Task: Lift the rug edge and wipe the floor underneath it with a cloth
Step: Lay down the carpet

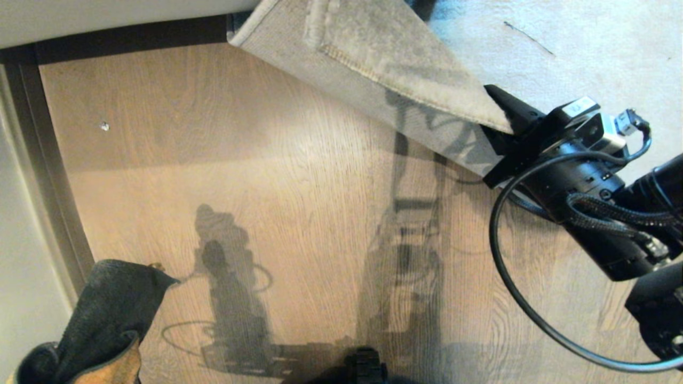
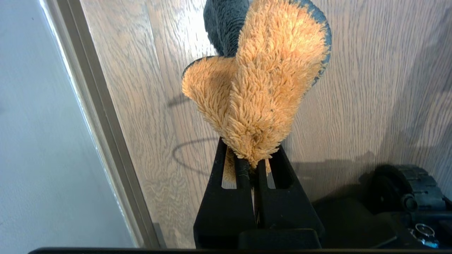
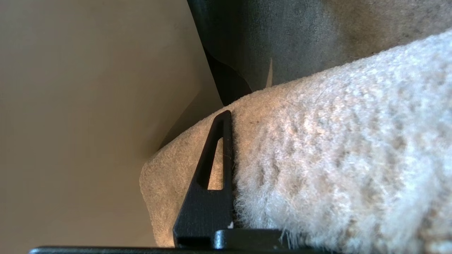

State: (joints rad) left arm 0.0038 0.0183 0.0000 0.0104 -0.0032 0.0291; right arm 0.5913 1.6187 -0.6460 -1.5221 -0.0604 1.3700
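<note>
We can read no writing anywhere; a small mark on the pale module atop the right wrist is too small to make out.

Our right gripper is clamped on the rug edge, its arm reaching in from the right and angled up and across. The rug rises from the gripper in a folded flap, its coarse backing facing the floor and its pile turned up. Bare planks lie below and beside the gripper, crossed by the arms' shadows.

Our left gripper is pressed together on the cloth, which stands up out of its fingertips in a loose fold. It hangs above the floor, near a dark baseboard strip.

The head view shows the cloth only at its lower left corner, dark face outward with a tan edge, and no left gripper. The left wrist view shows the shaggy mustard face, the dark face behind it, and a black wheel near the gripper. The right wrist view shows one black finger against the pile of the rug edge; the other finger is hidden under the rug.
</note>
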